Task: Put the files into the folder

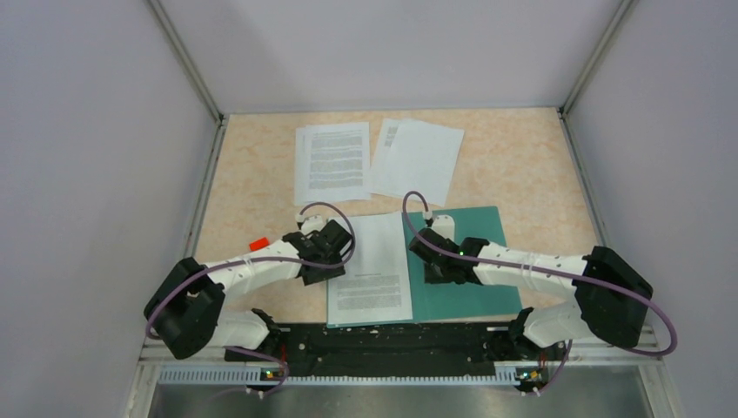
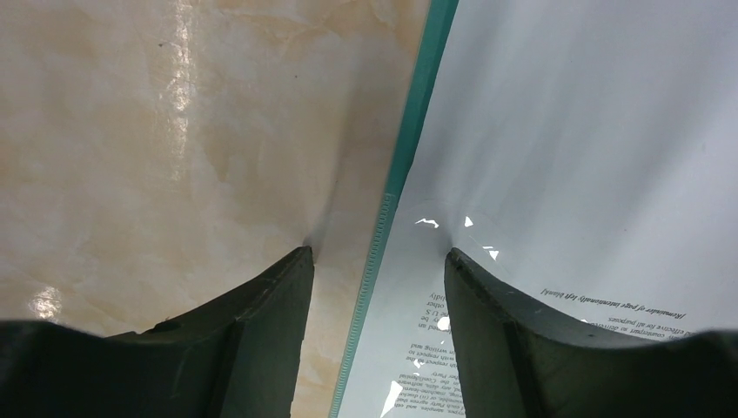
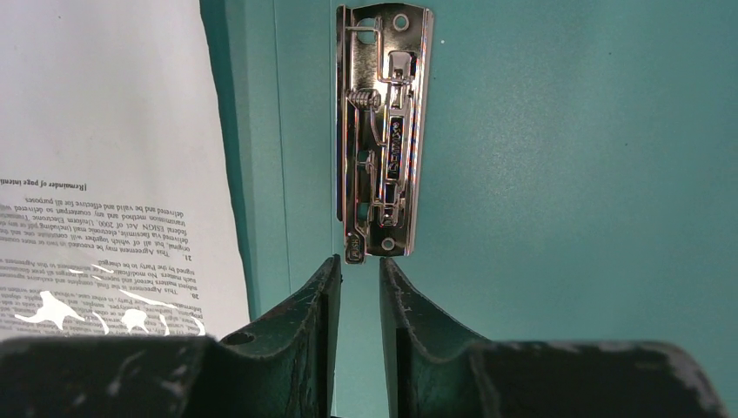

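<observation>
A small red-orange block (image 1: 258, 245) sits on the white link of the left arm, above the beige marbled table (image 1: 252, 174). The left gripper (image 1: 324, 252) is released. Its two dark fingers (image 2: 261, 331) stand wide apart across the left edge of the folder, one over the table and the other over the paper, and they grasp nothing.

The thin flat teal-green folder (image 1: 470, 235) lies open at 6 o'clock, near the arm bases. In its left half lies one white paper sheet with black print (image 1: 374, 261), blank above and with a text block below. On it I can read "Remainder of page intentionally left blank". The smaller lines are too fine to read with certainty.

The right half shows bare teal. It carries a shiny metal fastener clip (image 3: 381, 139) along the spine.

Outside the folder, a fully printed white sheet (image 1: 332, 162) lies on the table at 11 o'clock. A mostly blank white sheet (image 1: 418, 161) lies at 1 o'clock, with some print at its upper left corner.

The right gripper (image 1: 435, 261) hangs over the right half, its tips just below the near end of the clip. Its jaws stand only a narrow slit apart, with nothing between them.
</observation>
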`<move>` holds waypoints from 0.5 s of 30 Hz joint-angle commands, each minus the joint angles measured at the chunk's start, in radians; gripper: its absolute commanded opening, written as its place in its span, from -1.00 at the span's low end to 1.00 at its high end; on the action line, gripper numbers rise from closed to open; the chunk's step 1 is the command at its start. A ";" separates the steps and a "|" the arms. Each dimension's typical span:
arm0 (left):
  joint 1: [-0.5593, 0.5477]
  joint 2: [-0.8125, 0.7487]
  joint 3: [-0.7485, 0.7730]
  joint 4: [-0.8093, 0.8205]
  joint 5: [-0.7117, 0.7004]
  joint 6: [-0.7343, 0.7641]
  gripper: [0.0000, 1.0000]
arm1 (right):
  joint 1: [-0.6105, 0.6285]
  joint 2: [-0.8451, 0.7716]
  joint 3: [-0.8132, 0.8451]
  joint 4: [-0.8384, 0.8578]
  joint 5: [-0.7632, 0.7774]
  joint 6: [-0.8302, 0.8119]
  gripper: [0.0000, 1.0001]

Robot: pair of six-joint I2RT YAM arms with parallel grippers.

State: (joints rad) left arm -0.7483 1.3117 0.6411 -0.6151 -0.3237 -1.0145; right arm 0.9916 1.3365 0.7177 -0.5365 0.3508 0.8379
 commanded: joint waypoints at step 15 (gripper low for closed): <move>0.001 0.073 -0.019 -0.002 -0.006 -0.034 0.25 | -0.005 0.043 -0.032 0.044 0.010 0.009 -0.79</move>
State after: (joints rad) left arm -0.7490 1.3338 0.6579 -0.6315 -0.3283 -1.0233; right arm 0.9916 1.3705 0.6983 -0.4900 0.3397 0.8410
